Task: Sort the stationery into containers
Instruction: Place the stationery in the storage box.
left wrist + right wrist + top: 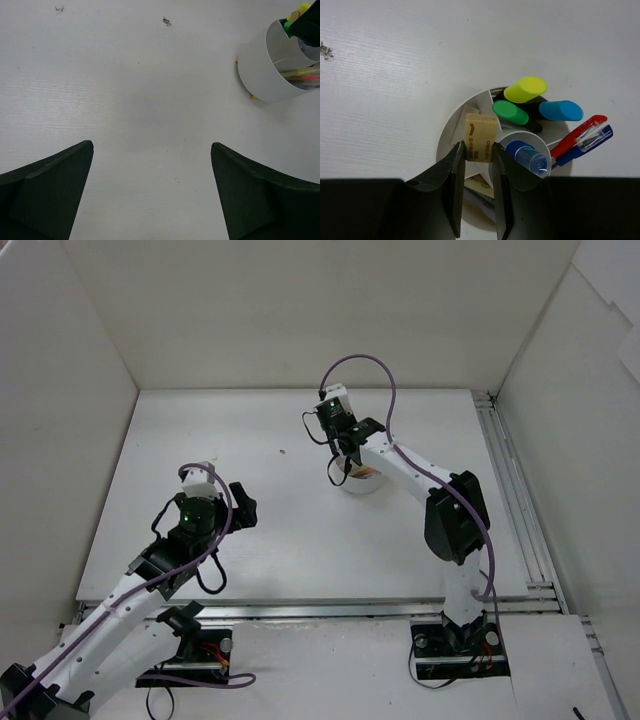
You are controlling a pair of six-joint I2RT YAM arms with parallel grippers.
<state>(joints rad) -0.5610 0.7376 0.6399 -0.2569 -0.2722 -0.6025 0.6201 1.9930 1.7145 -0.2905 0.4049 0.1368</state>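
Counter (125, 90): white, matt, finely ribbed, with a few dark specks (166, 21) on its far part. Plain white walls close it in on the left, far and right sides.

Organizer (451, 127): a short, round, thin-walled cylinder of smooth white plastic with inner dividers. It stands right of centre on the counter, towards the far side. In it stand three black highlighters with glossy rounded caps: green cap (510, 112), yellow cap (525, 89), blue cap (561, 110). A clear marker (530, 157) with a blue cap sits in the round middle cell. A red pen and a blue pen (582, 137) lean over the right rim. The left wrist view shows thin pastel pencils (302, 75) inside.

Obstructions: the right arm reaches over the organizer and hides most of it from above. A purple cable loops over that arm.

Left tool (151, 145): released, fingers spread wide, holding nothing. It hangs above bare counter, well to the left of the organizer.

Right tool (478, 147): clenched on a beige rectangular eraser (481, 131) with printed lettering, gripped at its lower part. The eraser is upright over the organizer's left compartment. Whether it touches the organizer cannot be told.
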